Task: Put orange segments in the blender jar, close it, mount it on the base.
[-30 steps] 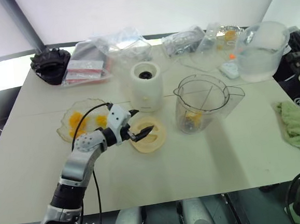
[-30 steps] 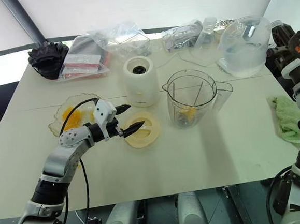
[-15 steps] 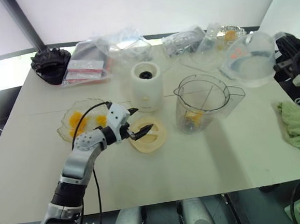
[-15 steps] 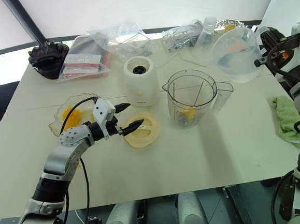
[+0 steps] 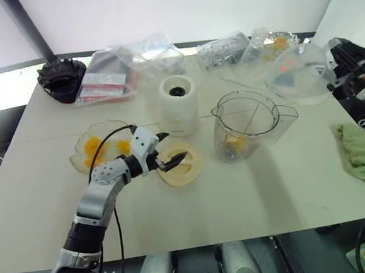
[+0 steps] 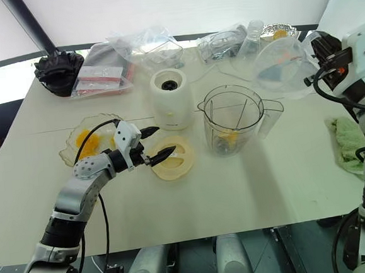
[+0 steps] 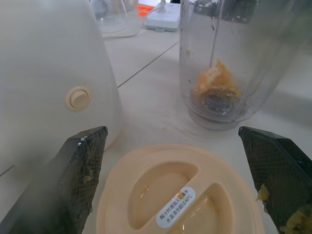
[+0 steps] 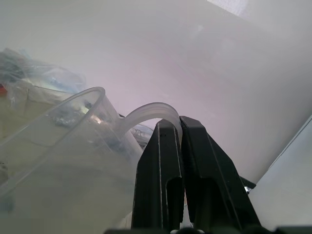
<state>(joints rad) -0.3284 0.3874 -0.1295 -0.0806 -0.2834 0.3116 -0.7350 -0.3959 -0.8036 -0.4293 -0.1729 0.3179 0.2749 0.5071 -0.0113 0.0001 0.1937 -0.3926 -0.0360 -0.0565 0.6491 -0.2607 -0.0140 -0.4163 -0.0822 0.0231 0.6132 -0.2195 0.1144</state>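
Blender jar (image 5: pixel 245 126): clear, ribbed, upright on table right of centre, lid off, spout to the left, handle to the right. Orange segments (image 5: pixel 235 145) lie at its bottom by the blade (pulpy, pale orange). Base (image 5: pixel 178 106): squat cream cylinder, dark top socket, upright just left of jar, apart from it.

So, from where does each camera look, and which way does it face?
Eye views: on the head, looking down over the table; both arms show.
Left wrist: along the open left gripper, facing the lid, base and jar.
Right wrist: along the shut right gripper, on the jug handle.
Shared: lid, base and jar in eye and left wrist views.
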